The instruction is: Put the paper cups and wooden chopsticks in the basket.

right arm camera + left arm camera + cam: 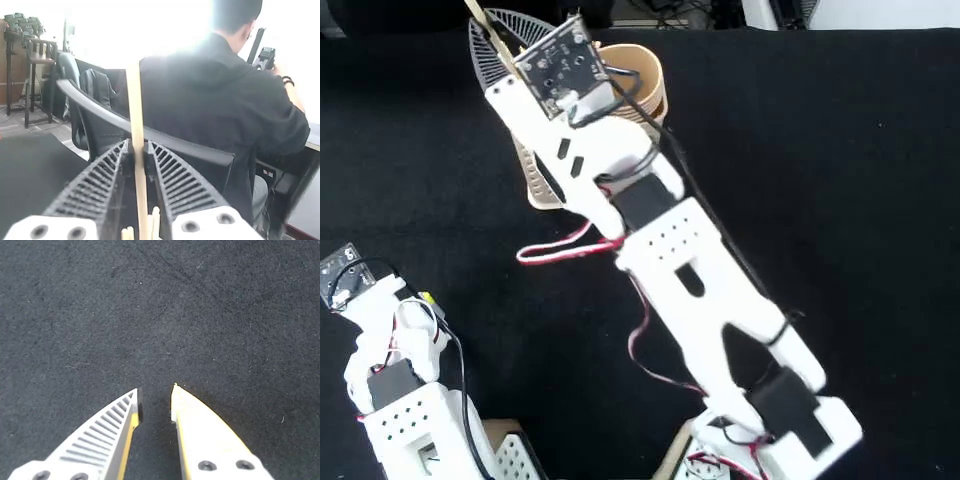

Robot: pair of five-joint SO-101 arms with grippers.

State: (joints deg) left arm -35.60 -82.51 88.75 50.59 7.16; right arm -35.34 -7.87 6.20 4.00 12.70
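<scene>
My right gripper (136, 146) is shut on a wooden chopstick (135, 115) that stands upright between its ribbed fingers (105, 175). From above, that arm stretches to the far side of the table, and the chopstick (486, 27) sticks out over the ribbed basket (480, 45). Stacked brown paper cups (642, 75) sit beside the wrist at the basket. More chopstick ends (151, 225) show low between the fingers. My left gripper (155, 388) hangs slightly open over bare black cloth, holding nothing. The left arm (390, 345) is folded at the near left.
A black cloth (860, 150) covers the table. Red and black cables (555, 250) trail beside the right arm. Behind the table a person sits in an office chair (165, 142), back turned, touching nothing here.
</scene>
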